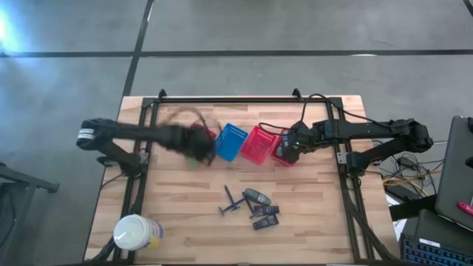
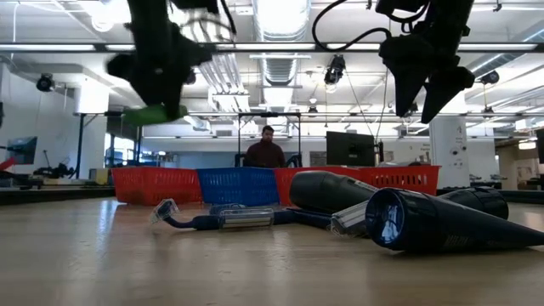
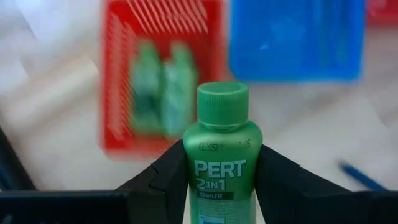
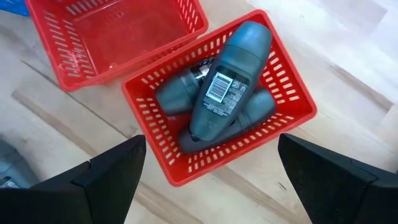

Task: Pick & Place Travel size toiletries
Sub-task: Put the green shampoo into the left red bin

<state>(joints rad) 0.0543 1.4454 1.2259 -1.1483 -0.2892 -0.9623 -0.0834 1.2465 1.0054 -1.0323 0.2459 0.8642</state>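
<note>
My left gripper (image 1: 194, 146) hangs above the table's left middle, shut on a bright-green bottle (image 3: 221, 149); the low view shows the bottle (image 2: 157, 112) high off the table. Beyond it stands a red basket (image 3: 124, 74) with two green bottles inside. My right gripper (image 4: 211, 149) is open above another red basket (image 4: 217, 93), where three dark grey oblong containers (image 4: 227, 87) lie stacked. Several more dark containers (image 1: 259, 199), black packets (image 1: 264, 220) and a thin T-shaped stick (image 1: 230, 201) lie on the table near its near edge. My left gripper pinches the green bottle by its body (image 3: 221, 177), just below the shoulder, between the two fingers (image 3: 168, 174), one on each side. The capped end (image 3: 222, 102) sticks out past the fingertips. The bottle is lifted clear and lies roughly level under the gripper in the low view.
A blue basket (image 1: 230, 142) and an empty red basket (image 4: 118, 31) stand in the row between the arms. A large white jar (image 1: 137, 233) sits at the near left corner. A black frame (image 1: 222, 98) rims the table. A person (image 2: 266, 146) stands beyond the far edge.
</note>
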